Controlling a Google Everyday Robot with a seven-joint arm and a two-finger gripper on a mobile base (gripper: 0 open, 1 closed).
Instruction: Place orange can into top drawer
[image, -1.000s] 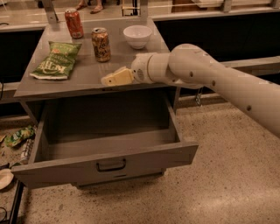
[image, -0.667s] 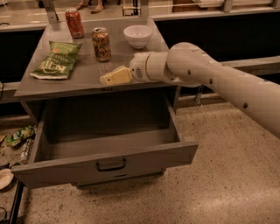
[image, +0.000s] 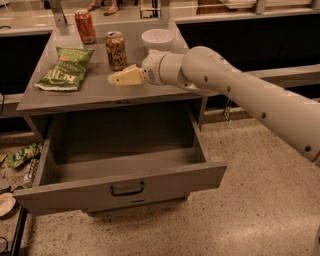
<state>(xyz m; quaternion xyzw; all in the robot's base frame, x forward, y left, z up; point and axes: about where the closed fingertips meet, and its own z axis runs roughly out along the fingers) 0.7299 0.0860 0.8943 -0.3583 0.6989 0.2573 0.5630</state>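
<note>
The orange can (image: 116, 50), with a mottled tan-and-brown label and a silver top, stands upright on the grey cabinet top (image: 100, 92). My gripper (image: 122, 77) hovers over the cabinet top just in front of and slightly right of the can, pointing left, and holds nothing. The top drawer (image: 125, 187) is pulled wide open below. Its inside is empty and its dark pull handle (image: 127, 189) faces the front.
A red-orange can (image: 85, 26) stands at the back left of the top. A white bowl (image: 157, 38) sits right of the orange can, close behind my wrist. A green chip bag (image: 65, 68) lies at the left. Litter (image: 20, 155) lies on the floor at the left.
My gripper has moved slightly up and to the left, closer to the orange can. The can, the drawer and the other things have not moved.
</note>
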